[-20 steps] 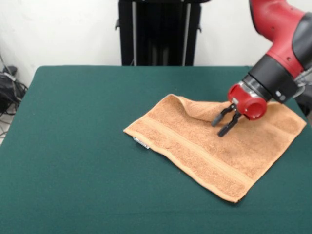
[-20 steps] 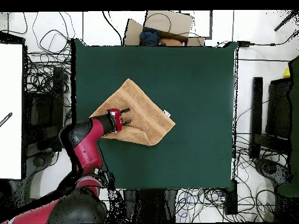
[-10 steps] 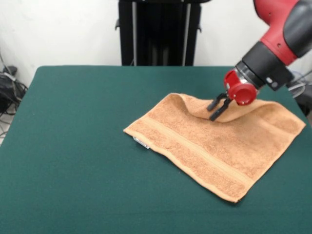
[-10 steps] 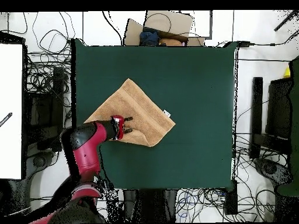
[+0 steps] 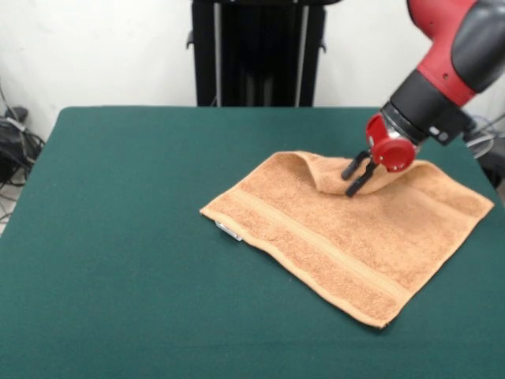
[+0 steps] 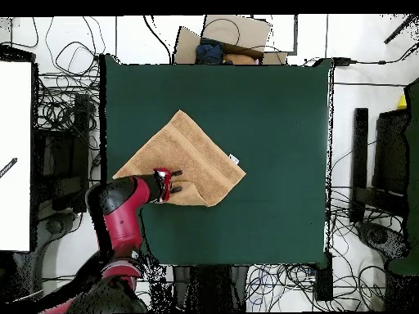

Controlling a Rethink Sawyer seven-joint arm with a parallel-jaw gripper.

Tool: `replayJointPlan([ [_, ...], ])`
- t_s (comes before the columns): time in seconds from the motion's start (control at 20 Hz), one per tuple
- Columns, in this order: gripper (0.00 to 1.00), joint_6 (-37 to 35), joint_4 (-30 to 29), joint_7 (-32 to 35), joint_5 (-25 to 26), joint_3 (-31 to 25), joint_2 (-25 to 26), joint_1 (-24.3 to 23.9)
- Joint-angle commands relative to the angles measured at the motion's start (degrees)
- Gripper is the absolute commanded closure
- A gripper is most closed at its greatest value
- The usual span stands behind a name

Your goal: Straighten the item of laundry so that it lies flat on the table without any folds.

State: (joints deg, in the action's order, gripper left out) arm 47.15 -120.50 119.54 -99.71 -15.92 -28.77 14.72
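Hovering right over the folded-back corner of the towel [image 5: 347, 229], the gripper [image 5: 357, 175] points its two black fingers [image 5: 351, 166] down and toward the cloth's middle, tips parted all the way, with nothing pinched between them that I can see. Whether they brush the terry or sit just above it, I can't say from where I stand.

The peach-orange towel lies on the dark green table [image 5: 118, 237], turned like a diamond, most of it flat with its woven border band running along the near edge. A small white tag [image 5: 229, 230] pokes out at that edge, well away from the gripper. One fold is left: the corner beside the gripper is doubled over onto the towel's body, a soft hump curling inward toward the tag.

So here's what it all turns on, by my reckoning: the flap's free edge lies just ahead of the fingertips, on the side toward the towel's centre, and it needs carrying back the other way, outward past the gripper, away from the tag. The fold line runs across the corner, so the pull wants to go square to it.

No containers on the table at all.
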Motion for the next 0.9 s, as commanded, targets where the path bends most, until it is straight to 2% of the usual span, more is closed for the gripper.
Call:
replayJointPlan([
  [0.05,0.0,-9.8,-4.9,9.7,-0.3,-4.8,0.5,0.5],
  [0.45,0.0,-13.8,-8.8,6.8,-5.4,-7.9,-4.7,-0.9],
  [0.9,0.0,-12.2,-14.5,-0.9,-17.4,-16.1,-12.7,-4.5],
])
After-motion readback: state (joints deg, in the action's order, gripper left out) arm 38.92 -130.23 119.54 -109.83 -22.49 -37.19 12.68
